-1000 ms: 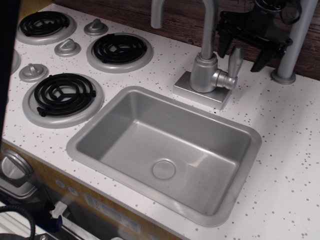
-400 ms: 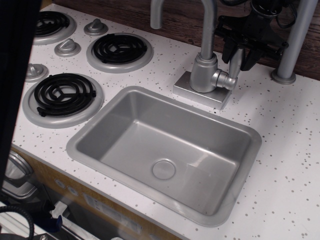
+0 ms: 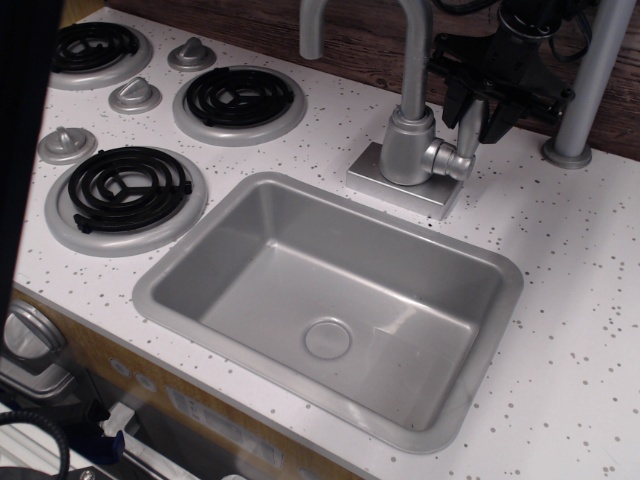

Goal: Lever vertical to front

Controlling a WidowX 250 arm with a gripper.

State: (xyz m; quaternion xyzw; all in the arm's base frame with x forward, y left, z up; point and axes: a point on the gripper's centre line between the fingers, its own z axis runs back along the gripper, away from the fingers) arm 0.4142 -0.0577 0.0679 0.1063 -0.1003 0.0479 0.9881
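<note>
The lever (image 3: 467, 135) is a small silver-grey paddle on a round stub at the right side of the faucet base (image 3: 405, 175). It stands upright, and its upper part is partly hidden. My black gripper (image 3: 476, 120) comes down from the top right. Its two fingers sit on either side of the paddle's upper part and look closed against it. The tall curved spout pipe (image 3: 415, 50) rises just left of the gripper.
The grey sink basin (image 3: 330, 300) lies in front of the faucet. Several black coil burners (image 3: 128, 188) and cone-shaped knobs (image 3: 66, 143) sit on the left. A grey post (image 3: 585, 90) stands right of the gripper, against the wooden back wall.
The gripper moved left and down from beside the lever to straddle it, and its fingers narrowed around the paddle. The lever still stands upright.
</note>
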